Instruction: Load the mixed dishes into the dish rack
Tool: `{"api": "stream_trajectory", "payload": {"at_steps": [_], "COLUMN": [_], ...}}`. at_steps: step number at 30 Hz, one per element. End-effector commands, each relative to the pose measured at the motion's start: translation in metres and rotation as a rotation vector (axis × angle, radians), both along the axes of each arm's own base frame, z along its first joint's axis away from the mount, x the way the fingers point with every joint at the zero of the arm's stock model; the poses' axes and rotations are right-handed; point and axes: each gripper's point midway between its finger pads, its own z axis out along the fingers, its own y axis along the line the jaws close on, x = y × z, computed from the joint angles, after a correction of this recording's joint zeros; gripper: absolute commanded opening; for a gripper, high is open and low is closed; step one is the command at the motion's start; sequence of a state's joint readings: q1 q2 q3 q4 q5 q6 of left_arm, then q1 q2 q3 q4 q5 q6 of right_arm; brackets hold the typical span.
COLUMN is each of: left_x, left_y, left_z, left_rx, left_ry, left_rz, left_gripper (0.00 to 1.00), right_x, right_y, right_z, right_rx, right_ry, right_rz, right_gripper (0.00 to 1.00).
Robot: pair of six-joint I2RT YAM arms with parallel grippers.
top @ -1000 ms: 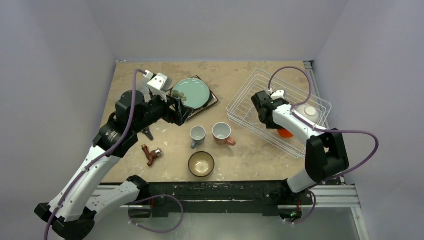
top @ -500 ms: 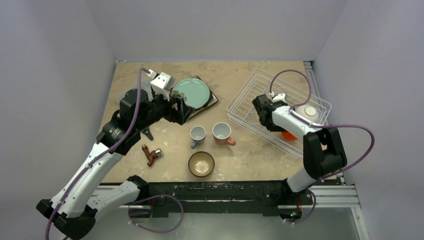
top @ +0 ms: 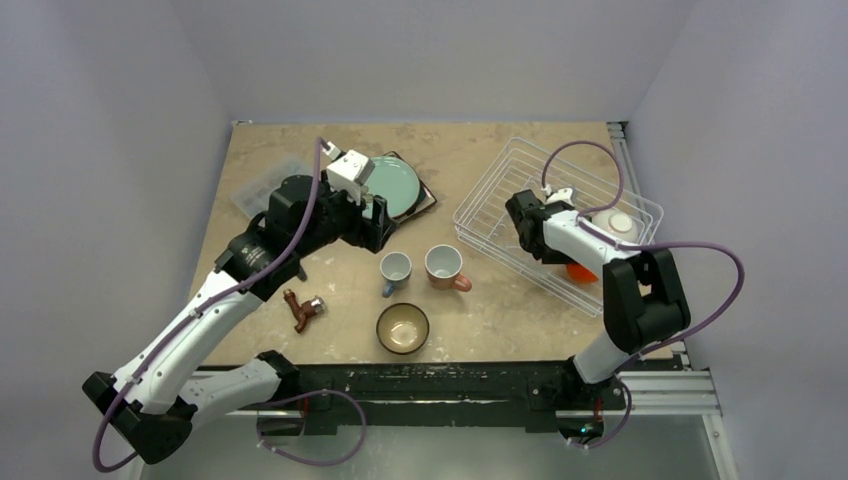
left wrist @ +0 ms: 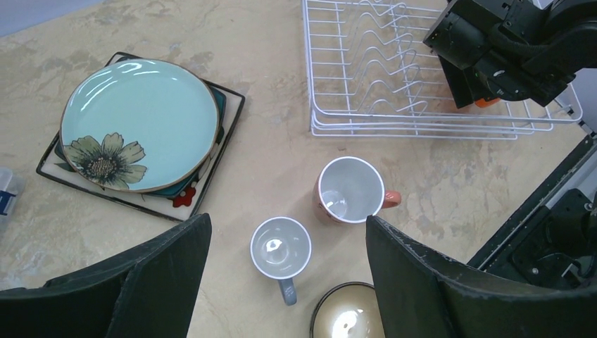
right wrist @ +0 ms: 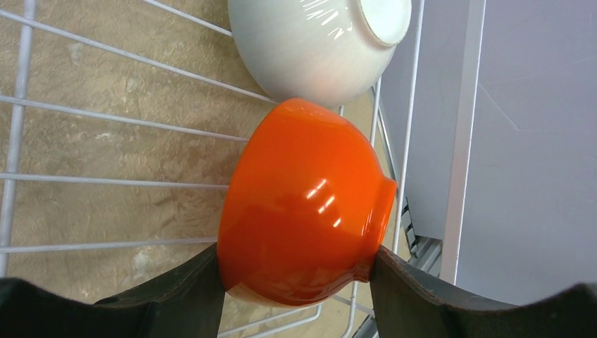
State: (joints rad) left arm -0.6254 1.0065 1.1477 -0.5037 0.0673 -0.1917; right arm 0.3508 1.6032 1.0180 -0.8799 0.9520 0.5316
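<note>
My left gripper (top: 375,215) is open and empty, hovering over the near edge of the round teal plate (left wrist: 139,123), which lies on the square flower-patterned plate (left wrist: 189,198). In the left wrist view the pale blue mug (left wrist: 281,246), the pink mug (left wrist: 350,190) and the dark brown bowl (left wrist: 346,318) stand upright below the open fingers. My right gripper (right wrist: 296,257) is shut on the orange bowl (right wrist: 304,204), upside down inside the dish rack (top: 480,200), beside the white bowl (right wrist: 317,42), which is also upside down in the rack.
A copper pipe fitting lies left of the brown bowl. A clear compartment box (top: 255,195) sits at the table's left, partly behind my left arm. The rack's upright tines (left wrist: 380,70) stand in its left half. A wall is close behind the rack's right side.
My left arm has moved only a little, and its gripper still covers part of the teal plate. The right gripper stays on the orange bowl, shifted only slightly.
</note>
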Motion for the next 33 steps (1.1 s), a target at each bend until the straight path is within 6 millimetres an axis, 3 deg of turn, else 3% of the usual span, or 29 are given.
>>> {"api": "stream_trajectory", "payload": {"at_steps": [1,8,12,17,20,33], "left_x": [0.004,0.003,0.006,0.006,0.005,-0.002], "left_y": [0.003,0.000,0.004,0.004,0.004,0.000], "left_z": [0.005,0.003,0.002,0.002,0.004,0.013], "left_rx": [0.040,0.047,0.061,0.063,0.062,0.020], "left_ry": [-0.051,-0.049,-0.048,-0.049,-0.049,-0.047], "left_rz": [0.017,0.011,0.034,0.034,0.033,0.001], "left_gripper": [0.79,0.79,0.79,0.79,0.79,0.79], "right_x": [0.002,0.003,0.002,0.003,0.005,0.017], "right_y": [-0.010,-0.007,-0.005,-0.001,0.005,0.033], "right_z": [0.017,0.019,0.017,0.020,0.034,0.066], "right_rx": [-0.021,0.023,0.037,0.055,0.108,0.339], "right_ry": [-0.075,-0.092,-0.081,-0.071,-0.127,-0.336], "right_rz": [-0.034,-0.017,-0.010,0.013,0.046,0.129], "right_gripper": [0.39,0.77,0.86,0.90,0.91,0.86]}}
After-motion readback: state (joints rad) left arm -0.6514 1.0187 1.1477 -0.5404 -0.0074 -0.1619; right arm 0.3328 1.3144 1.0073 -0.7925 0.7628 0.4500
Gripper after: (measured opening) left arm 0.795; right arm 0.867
